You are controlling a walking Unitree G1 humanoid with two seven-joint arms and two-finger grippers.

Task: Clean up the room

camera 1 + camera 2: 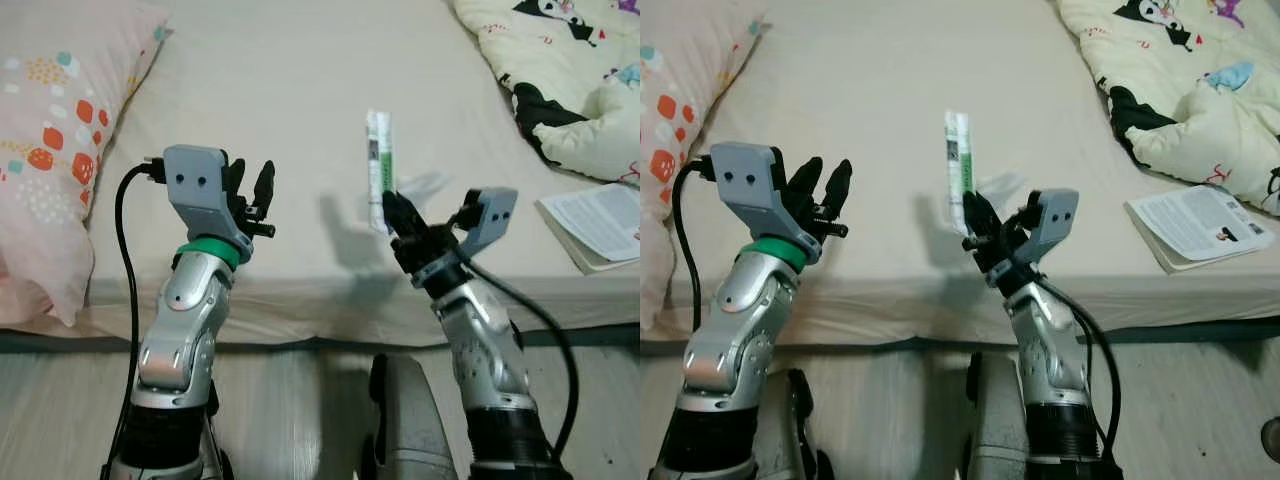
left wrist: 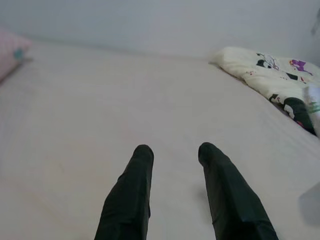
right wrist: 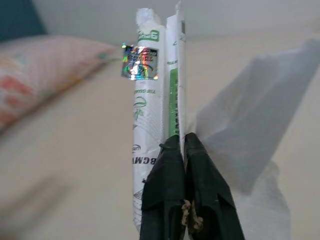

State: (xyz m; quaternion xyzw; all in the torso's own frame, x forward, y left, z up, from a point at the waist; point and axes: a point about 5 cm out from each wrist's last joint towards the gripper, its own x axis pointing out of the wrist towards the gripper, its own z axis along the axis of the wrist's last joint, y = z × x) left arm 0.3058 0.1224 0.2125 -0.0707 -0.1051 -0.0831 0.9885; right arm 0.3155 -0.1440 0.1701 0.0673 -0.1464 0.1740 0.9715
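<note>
My right gripper is shut on a white and green plastic wrapper, holding it upright over the front part of the beige bed. In the right wrist view the black fingers pinch the wrapper near its lower end, with a crumpled clear flap beside it. My left gripper stands open above the bed near the front edge, nothing between its fingers.
A pink patterned pillow lies at the bed's left. A cream cartoon-print blanket is bunched at the back right. An open booklet rests near the bed's right front edge. Pale wood floor lies below.
</note>
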